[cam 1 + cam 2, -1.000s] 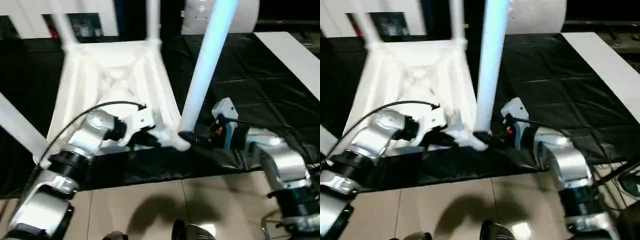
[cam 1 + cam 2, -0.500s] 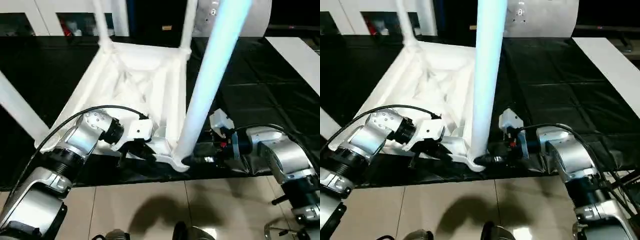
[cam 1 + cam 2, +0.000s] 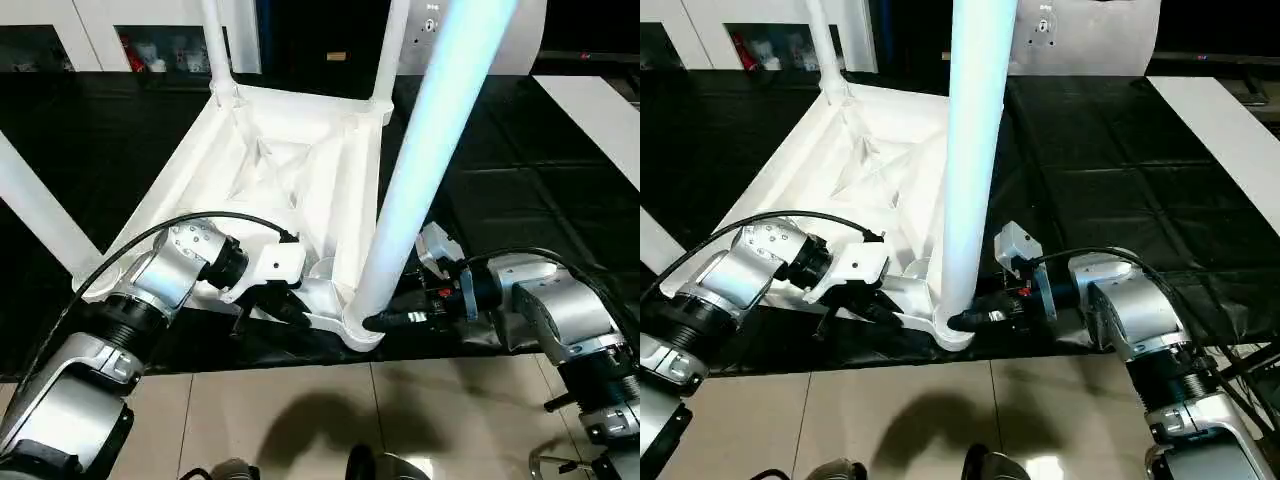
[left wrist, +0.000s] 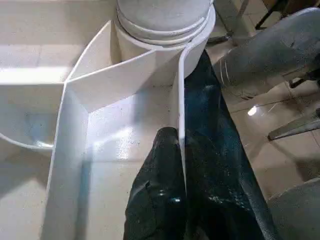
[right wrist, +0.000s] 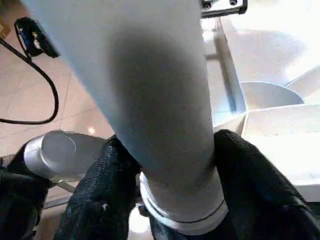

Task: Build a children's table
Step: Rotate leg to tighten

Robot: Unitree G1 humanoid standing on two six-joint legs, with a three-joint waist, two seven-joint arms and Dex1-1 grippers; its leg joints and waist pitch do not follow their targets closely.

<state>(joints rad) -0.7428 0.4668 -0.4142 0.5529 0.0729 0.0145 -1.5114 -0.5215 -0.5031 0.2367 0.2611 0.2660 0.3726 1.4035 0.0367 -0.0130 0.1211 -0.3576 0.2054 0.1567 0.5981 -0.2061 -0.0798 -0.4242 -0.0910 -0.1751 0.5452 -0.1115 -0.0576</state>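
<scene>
The children's table [image 3: 290, 170] lies upside down on the black-covered surface [image 3: 520, 150], legs up. The left gripper [image 4: 181, 150], forearm reaching in level, is pinched tight on the tabletop's thin near rim. The right gripper [image 5: 170, 165] reaches sideways, its fingers [image 5: 250, 180] clasping the base of the near leg [image 3: 425, 160].

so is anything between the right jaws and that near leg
Nothing visible. In the right wrist view the right gripper has one black finger on each side of the near leg, low by its base, where it meets the corner socket of the tabletop. Whether they press on it is unclear.
</scene>
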